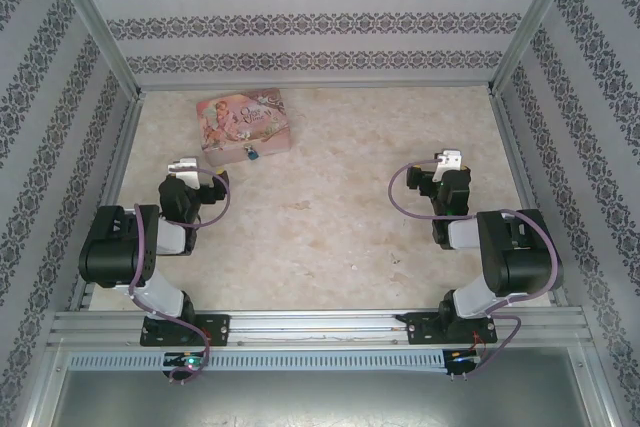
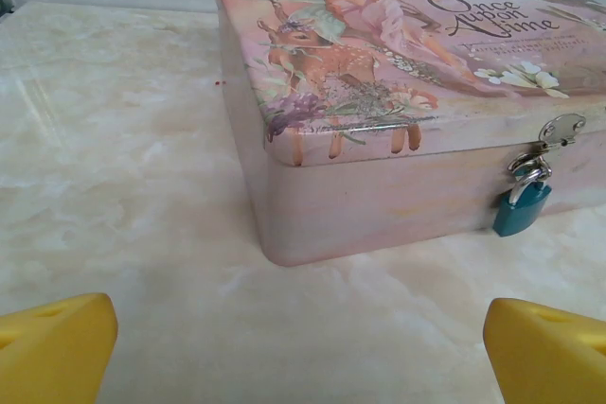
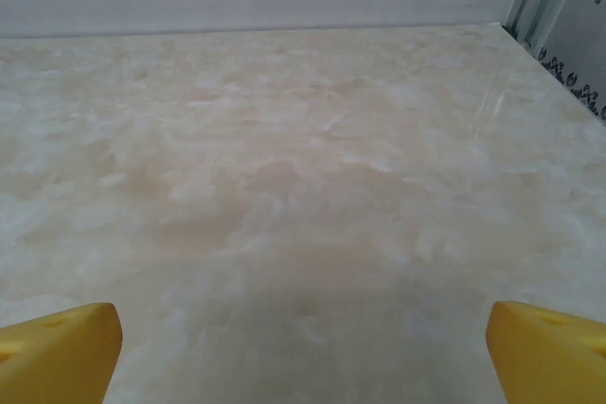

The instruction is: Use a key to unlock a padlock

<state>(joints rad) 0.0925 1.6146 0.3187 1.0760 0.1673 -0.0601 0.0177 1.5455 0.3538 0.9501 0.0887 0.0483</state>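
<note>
At the left of the overhead view, the left gripper (image 1: 221,184) sits with its jaws spread wide and empty. It is close to the near side of the pink illustrated rectangular tin box (image 1: 243,119), which lies far left on the beige marbled table (image 1: 330,227).

From overhead, the small teal padlock with a thin silver shackle (image 1: 250,154) is only a dark speck on the box's near wall. The left wrist view gives the detail:
- The yellow fingertips (image 2: 52,352) sit at the bottom corners, well apart, with bare table between them.
- The padlock hangs from a silver hasp (image 2: 561,130) at the lid's front edge, at the right of that view.
- Its body is smooth and teal, and the shackle passes through the hasp loop.
- The long axis runs near vertical with a slight tilt, shackle up and body down, flat against the front wall.
- It cannot be determined whether the lower end touches the table.

Further right in the overhead view, the right gripper (image 1: 432,177) is well apart from the box. The right wrist view shows its yellow fingertips (image 3: 57,352) equally wide over bare table, gripping nothing.
</note>
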